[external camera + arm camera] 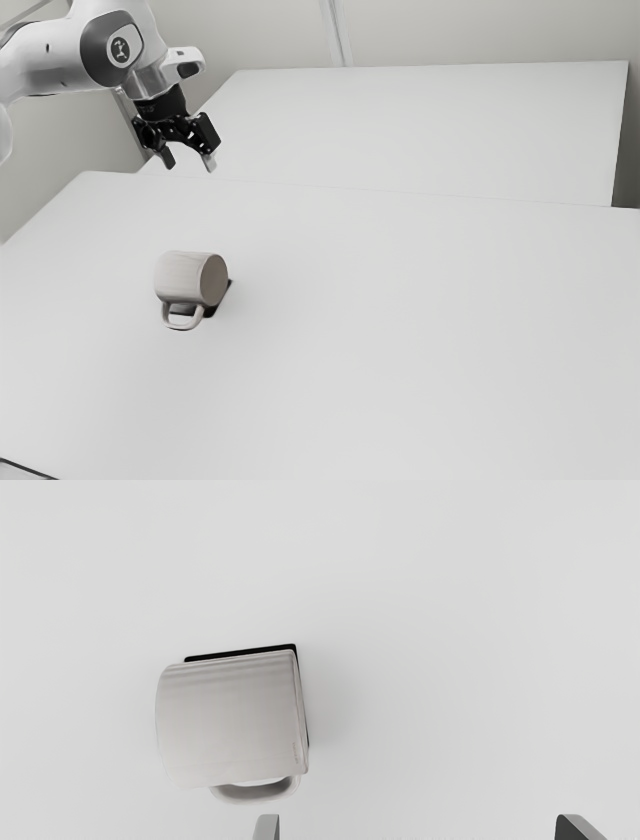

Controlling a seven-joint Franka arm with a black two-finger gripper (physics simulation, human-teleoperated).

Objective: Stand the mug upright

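On the desk [400, 330], toward its edge at the exterior view's left: mug [180, 277] on its side, below wide-open, empty jaws, mostly past one finger [267, 827], axis roughly along their spread.

The mug [182, 277] lies on its side over a flat pad [250, 652] on the tabletop [400, 350], handle [184, 325] toward the exterior camera. Beyond it is a 2nd table [430, 130].

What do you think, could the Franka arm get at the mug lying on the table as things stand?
Probably yes: the gripper hangs open and empty above the table, and I see nothing between it and the mug, which lies on its side.
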